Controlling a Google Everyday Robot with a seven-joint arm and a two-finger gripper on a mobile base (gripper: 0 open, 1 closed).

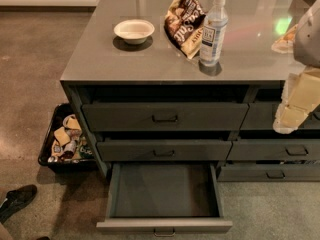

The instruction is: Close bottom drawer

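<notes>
The bottom drawer [165, 226] is pulled far out of the left three-drawer stack, near the lower edge of the view. Its bare grey inside [165, 189] holds nothing. Its small pull handle [164, 232] sits at the middle of the flat front. The two drawers above it [165, 116] [164, 150] are pushed in. My gripper [290, 115], pale and yellowish, hangs at the right edge of the view in front of the right-hand stack. It is well above and to the right of the open drawer and touches nothing.
The grey counter top [150, 59] carries a white bowl [134, 30], a snack bag [184, 21] and a water bottle [213, 31]. The right stack's lowest drawer [272, 172] is closed. A black bin of snacks [65, 139] stands on the floor at left, and a dark shoe [17, 199] is at lower left.
</notes>
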